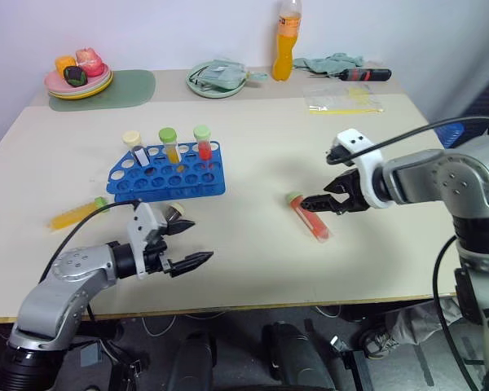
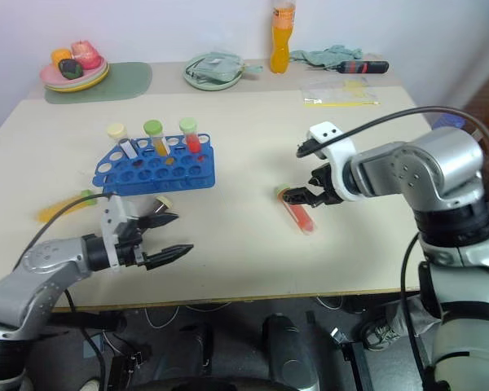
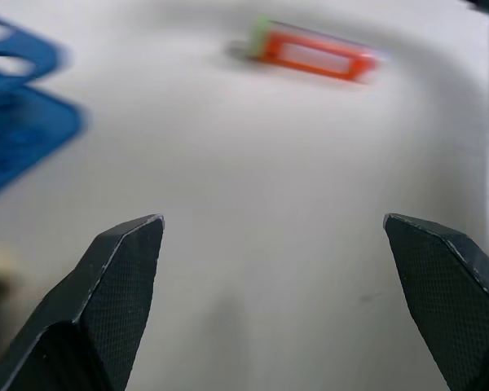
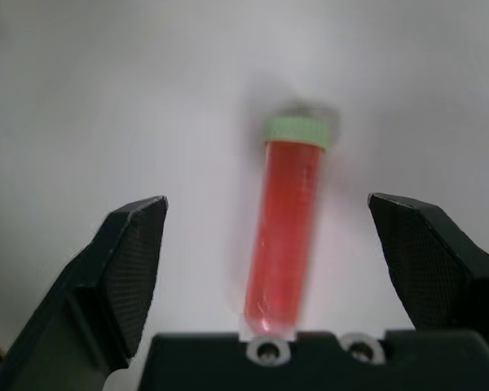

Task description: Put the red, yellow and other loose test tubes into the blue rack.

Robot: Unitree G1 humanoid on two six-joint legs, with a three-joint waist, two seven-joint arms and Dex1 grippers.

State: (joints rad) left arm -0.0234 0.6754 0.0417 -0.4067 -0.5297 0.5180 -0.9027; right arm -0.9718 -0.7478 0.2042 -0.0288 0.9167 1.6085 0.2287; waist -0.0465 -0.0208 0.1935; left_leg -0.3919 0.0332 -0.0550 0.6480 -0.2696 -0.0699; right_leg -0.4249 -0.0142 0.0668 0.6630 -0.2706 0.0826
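Head view: our right gripper (image 1: 324, 196), wide open, empty, hangs over red tube (image 1: 310, 218) lying at 3 o'clock of blue rack (image 1: 168, 173); right wrist view: tube (image 4: 287, 228) sits between jaws, could roll if fingers nudge it unevenly; left wrist view: left gripper (image 3: 273, 244) open, empty.

My two head cameras look forward and down over the table (image 1: 253, 269) from above its near edge; both take in the blue rack (image 1: 168, 173). My left wrist camera looks low along the tabletop, the rack at its edge. My right wrist camera looks steeply down, close above the red tube (image 4: 287, 236).
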